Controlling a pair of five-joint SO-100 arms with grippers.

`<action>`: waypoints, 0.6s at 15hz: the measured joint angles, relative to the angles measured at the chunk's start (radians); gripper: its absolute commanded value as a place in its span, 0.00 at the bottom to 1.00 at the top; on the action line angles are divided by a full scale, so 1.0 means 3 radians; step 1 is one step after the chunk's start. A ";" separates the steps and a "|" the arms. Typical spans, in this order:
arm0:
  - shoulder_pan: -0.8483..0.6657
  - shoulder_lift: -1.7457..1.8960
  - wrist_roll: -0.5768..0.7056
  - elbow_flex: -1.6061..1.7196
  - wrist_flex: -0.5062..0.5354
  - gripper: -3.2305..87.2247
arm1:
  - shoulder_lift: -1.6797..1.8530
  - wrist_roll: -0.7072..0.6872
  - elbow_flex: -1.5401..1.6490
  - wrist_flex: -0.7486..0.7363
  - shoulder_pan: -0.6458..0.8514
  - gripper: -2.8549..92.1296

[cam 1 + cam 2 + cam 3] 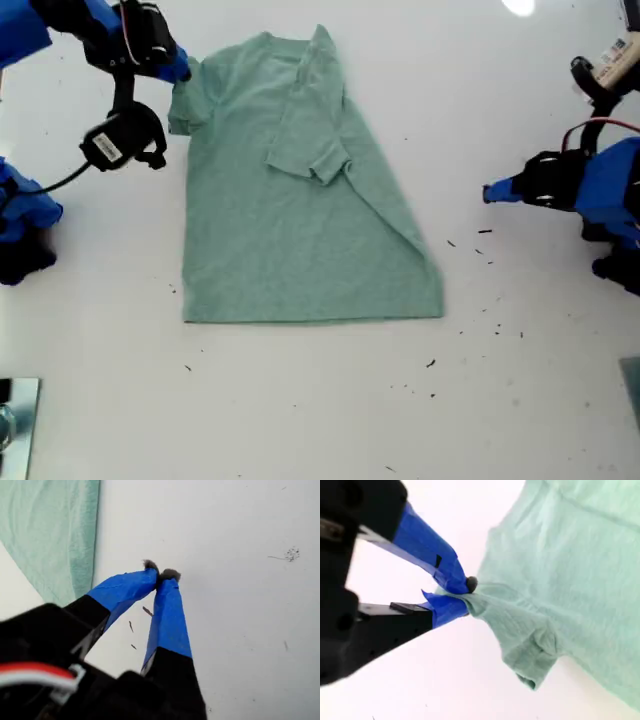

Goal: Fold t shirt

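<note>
My second gripper has its jaws pinched on the sleeve edge of the t shirt, at the exterior view's upper left; my first gripper has jaws closed, holding nothing, over bare tabletop at the exterior view's right; shirt lies flat mid-tabletop, far sleeve already folded in. Best approach, I'd judge: lift low, carry the sleeve inward across the body, release flat; avoid dragging the whole shirt.

Nothing can be read: the small white printed label on a black motor housing and another white label at the exterior view's upper right are too blurred.
</note>
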 measured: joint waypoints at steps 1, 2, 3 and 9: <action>0.0072 0.0077 0.0036 -0.0220 0.0082 0.03 | 0.0000 0.0000 0.0000 0.0000 0.0000 0.06; 0.0153 0.0128 0.0036 -0.0348 0.0112 0.03 | 0.0000 0.0000 0.0000 0.0000 0.0000 0.06; 0.0194 0.0133 0.0036 -0.0399 0.0123 0.03 | 0.0000 0.0000 0.0000 0.0000 0.0000 0.06; 0.0782 -0.0383 -0.0082 -0.0757 -0.0210 0.03 | 0.0000 0.0000 0.0000 0.0000 0.0000 0.06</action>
